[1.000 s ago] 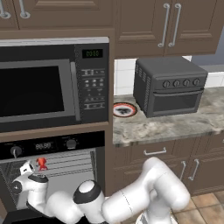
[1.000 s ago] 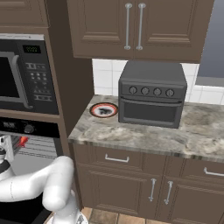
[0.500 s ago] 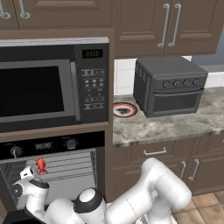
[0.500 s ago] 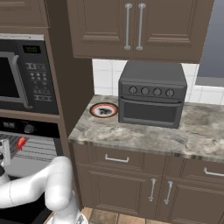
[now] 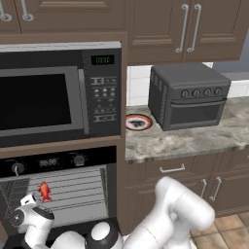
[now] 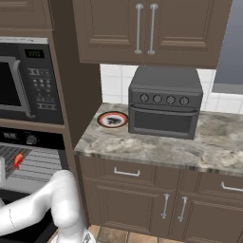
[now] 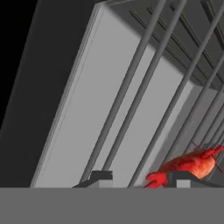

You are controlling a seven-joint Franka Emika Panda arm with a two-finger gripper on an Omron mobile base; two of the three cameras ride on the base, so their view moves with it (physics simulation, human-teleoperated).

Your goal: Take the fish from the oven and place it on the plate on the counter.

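Fish (image 7: 188, 166) lies on the oven (image 5: 63, 194) rack, just beyond the gripper (image 7: 140, 179), offset toward one fingertip, long axis across the gap. Jaws narrowing (grasp unconfirmed; cannot tell). Plate (image 5: 138, 122) waits on the table (image 5: 194, 138), well to the right.

Since the earlier pictures, the white arm has swung lower and further left in front of the open oven (image 5: 63, 194), its wrist dropping from beside the rack toward the bottom left corner of the opening. The gripper (image 7: 140, 177) jaws have narrowed, and the fish (image 5: 44, 191), already in view earlier, now sits lower, just above and beside the hand over the wire rack
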